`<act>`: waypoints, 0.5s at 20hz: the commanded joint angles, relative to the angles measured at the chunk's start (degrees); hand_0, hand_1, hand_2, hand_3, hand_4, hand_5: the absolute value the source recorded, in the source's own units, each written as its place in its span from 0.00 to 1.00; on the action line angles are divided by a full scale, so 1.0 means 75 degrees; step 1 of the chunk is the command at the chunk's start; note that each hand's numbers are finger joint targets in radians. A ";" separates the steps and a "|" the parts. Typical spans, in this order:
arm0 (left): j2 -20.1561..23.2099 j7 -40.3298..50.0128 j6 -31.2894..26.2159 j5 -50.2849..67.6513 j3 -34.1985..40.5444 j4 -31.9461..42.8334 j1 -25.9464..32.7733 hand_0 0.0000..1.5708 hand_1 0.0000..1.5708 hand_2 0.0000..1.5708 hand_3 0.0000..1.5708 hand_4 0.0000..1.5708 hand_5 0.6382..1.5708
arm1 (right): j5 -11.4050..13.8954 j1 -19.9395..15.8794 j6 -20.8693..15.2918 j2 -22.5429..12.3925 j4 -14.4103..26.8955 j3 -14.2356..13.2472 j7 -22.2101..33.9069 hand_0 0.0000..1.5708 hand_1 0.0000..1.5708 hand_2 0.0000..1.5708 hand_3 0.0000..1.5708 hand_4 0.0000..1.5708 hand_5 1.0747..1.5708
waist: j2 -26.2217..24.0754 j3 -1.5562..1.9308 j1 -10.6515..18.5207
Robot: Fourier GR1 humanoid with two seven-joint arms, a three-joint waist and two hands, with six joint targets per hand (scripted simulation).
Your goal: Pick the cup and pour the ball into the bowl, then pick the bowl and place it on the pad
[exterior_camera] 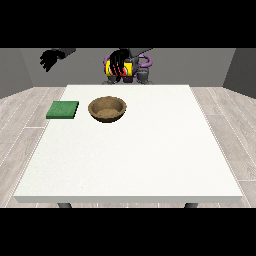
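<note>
White bench (130, 150) with a brown bowl (107, 108) toward the far side, and a green pad (63, 110) just beside it at the view's left, not touching. No ball is visible anywhere; I can't tell whether the ball is in the bowl, since the inside looks uniformly brown.

The hand at the view's left (48, 60) is raised off the bench's far-left corner, fingers hanging relaxed, holding nothing. The hand at the view's right (117, 65) is up in front of the torso, above and behind the bowl, fingers pointing down; they are closed round a yellow cup with red markings, in front of the robot's body.

Judgement: if the pour is done, the bowl pick is next.

Risks:
- the bowl is wide and shallow, so a rim pinch could tip it or let it slide;
- the pad is close, so the bowl could get nudged onto its edge and sit tilted;
- if the cup is really missing, the pour step can't happen.
</note>
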 commanded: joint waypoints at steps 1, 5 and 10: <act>0.0486 -0.0308 0.1148 0.0290 0.0661 -0.0429 0.0296 0.19 0.19 1.00 0.88 0.56 0.99 | 0.0203 -0.0057 -0.0423 0.0221 -0.0091 -0.0003 -0.0327 0.00 0.00 0.00 0.00 0.45 1.00 | 0.0496 -0.0007 0.0448; 0.0362 -0.1360 0.2286 0.1557 0.1341 -0.1425 0.1212 0.54 0.54 1.00 0.84 0.78 1.00 | 0.0052 -0.0327 -0.0804 0.0099 0.0056 -0.0316 -0.0102 0.00 0.00 0.00 0.00 0.45 1.00 | 0.0726 -0.0026 0.1206; -0.0017 -0.2144 0.3440 0.4423 0.2948 -0.3152 0.1267 0.40 0.40 0.18 0.00 0.70 1.00 | -0.0083 -0.0602 -0.0836 0.0343 0.0081 -0.0254 -0.0056 0.00 0.00 0.00 0.00 0.45 1.00 | 0.1607 -0.0158 0.1322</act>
